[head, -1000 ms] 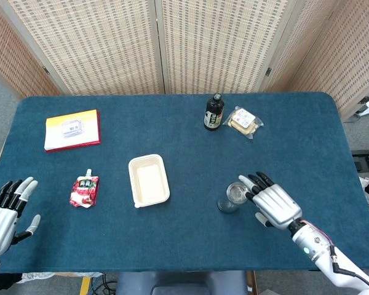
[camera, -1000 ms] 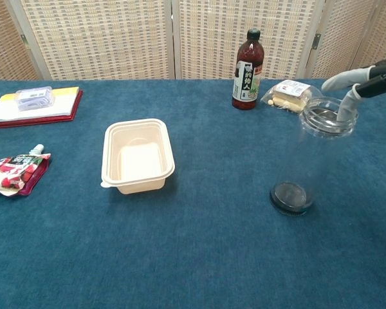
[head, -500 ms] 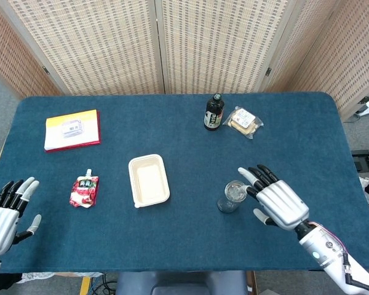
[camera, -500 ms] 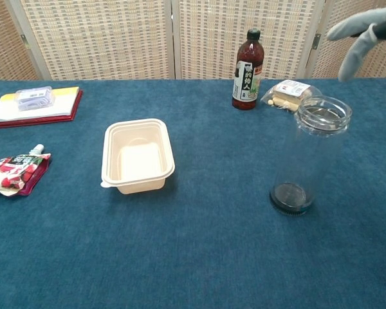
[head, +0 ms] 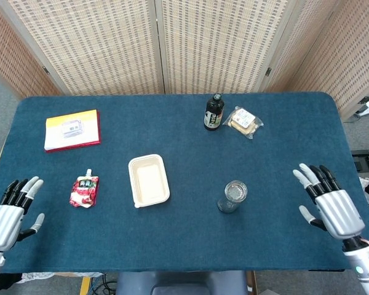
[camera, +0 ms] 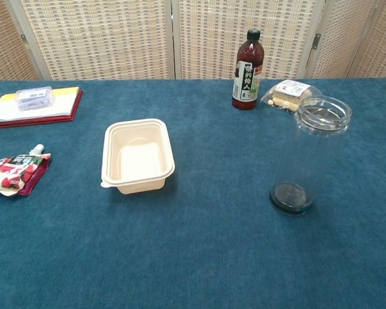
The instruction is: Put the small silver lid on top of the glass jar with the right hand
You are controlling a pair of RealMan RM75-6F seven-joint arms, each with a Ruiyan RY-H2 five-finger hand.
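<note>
Right hand (head: pixel 330 200) has pulled back from the glass jar (camera: pixel 311 154) to the desk's (head: pixel 172 246) right edge since the earlier frames; it was just beside the rim, now well apart and gone from the chest view. Jar hasn't moved: upright, long axis vertical, mid-right on the desk, lying to the right hand's left. Small silver lid (camera: pixel 323 113) looks seated on the jar mouth, so I judge the placement done and the hand retreating. Right hand holds nothing, fingers spread. Left hand (head: pixel 9 209) is much farther from the jar, parked at the left edge, also empty with fingers apart, barely shifted.
</note>
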